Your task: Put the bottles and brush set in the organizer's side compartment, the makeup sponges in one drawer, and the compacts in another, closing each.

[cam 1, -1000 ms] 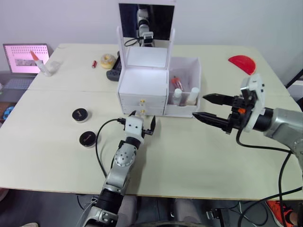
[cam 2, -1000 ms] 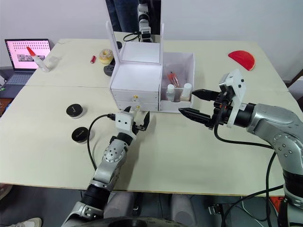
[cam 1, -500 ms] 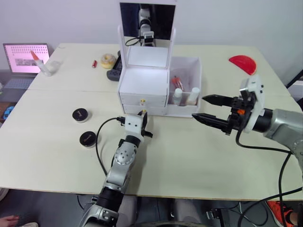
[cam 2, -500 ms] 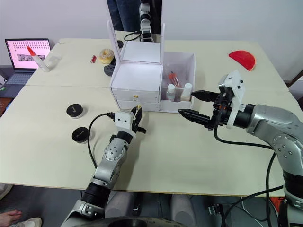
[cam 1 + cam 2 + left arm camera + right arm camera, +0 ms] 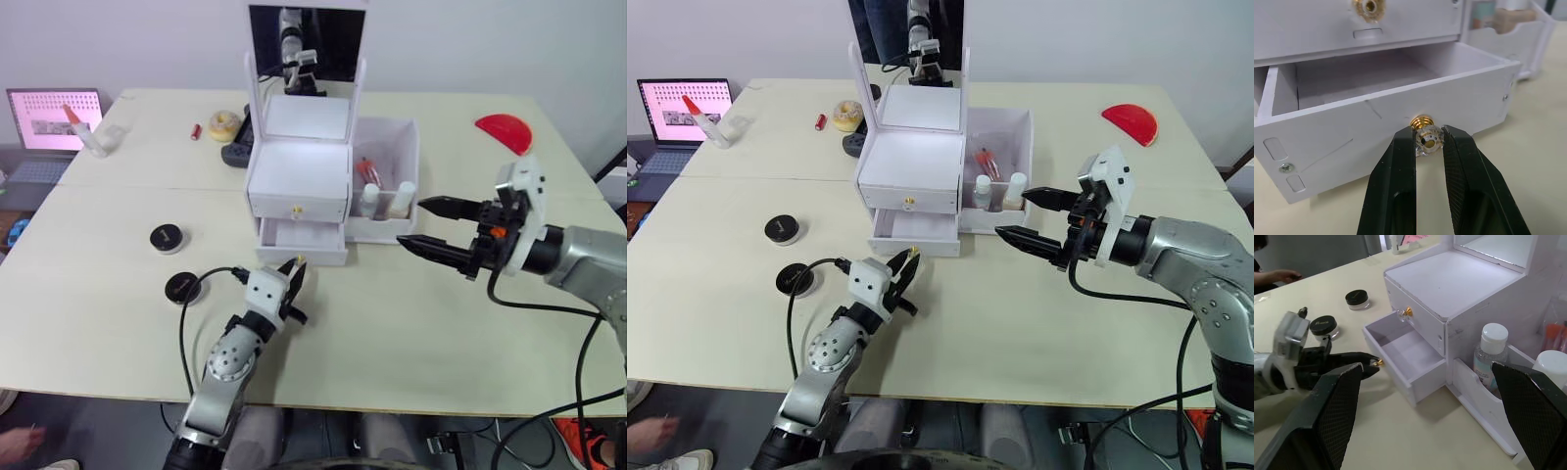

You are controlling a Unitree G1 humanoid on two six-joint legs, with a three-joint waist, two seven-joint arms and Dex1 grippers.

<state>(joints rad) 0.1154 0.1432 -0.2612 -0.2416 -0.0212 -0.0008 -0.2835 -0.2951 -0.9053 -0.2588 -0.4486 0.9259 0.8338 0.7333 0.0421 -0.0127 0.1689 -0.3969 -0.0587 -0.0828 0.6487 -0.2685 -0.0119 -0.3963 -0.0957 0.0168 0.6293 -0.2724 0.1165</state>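
While clamped on the gold knob of the lower drawer, draw the left tool straight back along the drawer's own line, level with the desk, never sideways, to avoid binding the tray or dragging the organizer along. Judge the opening probably wide enough already for a compact, with bare drawer floor showing behind the front panel. Release the knob cleanly, lift clear, then reach for the two compacts, one near this tool on its left, the other beyond that and further forward. Hold the right tool, fingers apart and gripping nothing, just beside the side compartment, ready to steady the box if needed. Leave the bottles and brush set standing in that bin, just ahead of the right tool
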